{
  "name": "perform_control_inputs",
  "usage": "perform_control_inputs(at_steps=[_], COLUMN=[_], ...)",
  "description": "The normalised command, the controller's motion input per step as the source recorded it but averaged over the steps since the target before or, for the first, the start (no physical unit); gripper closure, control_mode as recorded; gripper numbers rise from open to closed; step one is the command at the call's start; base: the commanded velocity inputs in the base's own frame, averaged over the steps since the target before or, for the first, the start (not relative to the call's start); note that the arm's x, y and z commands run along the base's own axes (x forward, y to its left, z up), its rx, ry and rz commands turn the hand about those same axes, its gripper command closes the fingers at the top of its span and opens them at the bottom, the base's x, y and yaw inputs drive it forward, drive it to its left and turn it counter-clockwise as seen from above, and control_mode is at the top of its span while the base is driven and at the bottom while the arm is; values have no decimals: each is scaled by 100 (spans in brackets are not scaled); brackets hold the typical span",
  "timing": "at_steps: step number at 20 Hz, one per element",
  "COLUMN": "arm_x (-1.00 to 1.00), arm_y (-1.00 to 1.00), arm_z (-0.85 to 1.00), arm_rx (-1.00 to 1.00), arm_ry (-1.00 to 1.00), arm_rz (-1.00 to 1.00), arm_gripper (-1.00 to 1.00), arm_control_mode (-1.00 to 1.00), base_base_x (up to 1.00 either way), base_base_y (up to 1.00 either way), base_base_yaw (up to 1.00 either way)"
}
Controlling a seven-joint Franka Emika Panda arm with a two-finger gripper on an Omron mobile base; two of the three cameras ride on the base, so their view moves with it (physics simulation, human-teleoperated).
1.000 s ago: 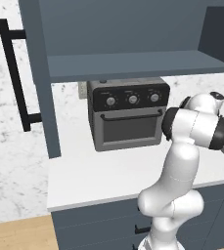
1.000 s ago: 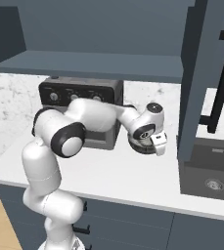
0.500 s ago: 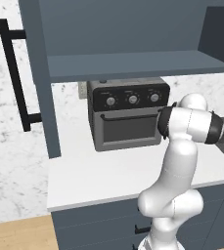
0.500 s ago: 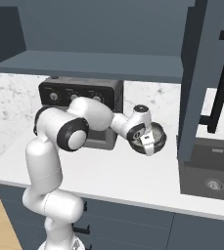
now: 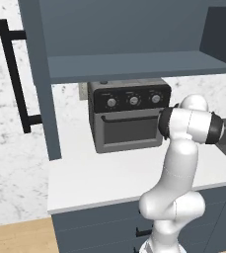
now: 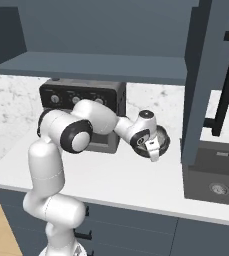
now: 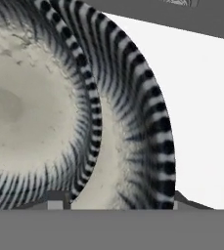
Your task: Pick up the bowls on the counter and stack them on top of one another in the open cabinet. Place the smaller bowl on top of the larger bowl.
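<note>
**Gripper low over the bowls by the toaster oven, shelf not yet loaded**

White counter (image 5: pixel 85 173), marbled wall behind, slate-blue fronts below. Left base view, left to right:
- The cabinet (image 5: pixel 134 66) door stands swung open at 9 o'clock of the toaster oven (image 5: pixel 129 118), black bar handle facing out. That leaves the shelf reachable from the front.
- The shelf sits at 12 o'clock of the oven and is bare where it shows.
- The white arm folds forward at 3 o'clock of the oven, elbow high and wrist dropped toward the counter. That posture suits a reach down, not a lift to the shelf.

Right base view: the gripper (image 6: pixel 153 147) is at 3 o'clock of the oven, low over the counter, with a dark round rim right against it — likely one of the bowls (image 6: pixel 161 136). The sink (image 6: pixel 216 172) is further right, well apart.

Hand view: the near bowl (image 7: pixel 25 107) has a pale speckled inside. Its striped rim overlaps the far bowl (image 7: pixel 133 132) at its 3 o'clock. The far rim looks like the wider arc, so probably the larger one — a judgement only. I cannot tell whether they are nested or just side by side.

Whether the jaws are apart or clamped on a rim I cannot tell. The fingertips are lost at the frame bottom. Both bowls are down at counter level, none in the cabinet.
</note>
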Motion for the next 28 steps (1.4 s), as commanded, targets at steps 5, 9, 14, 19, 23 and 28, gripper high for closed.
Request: perform_control_inputs(at_steps=[5,9,14,19,23,28], arm_x=[-7,-73,-96,-84,-69,-48], arm_y=[0,0,0,17,50,53], arm_z=[1,48,91,100,100,100], arm_rx=[0,0,0,2,2,0], arm_ry=[0,-3,-8,-21,-39,-40], arm_rz=[0,0,0,1,5,8], arm_gripper=[100,100,100,100,100,100], arm_control_mode=[-100,-100,-100,-100,-100,-100], base_base_x=[0,0,0,0,0,0], base_base_y=[0,0,0,0,0,0], base_base_yaw=[0,0,0,0,0,0])
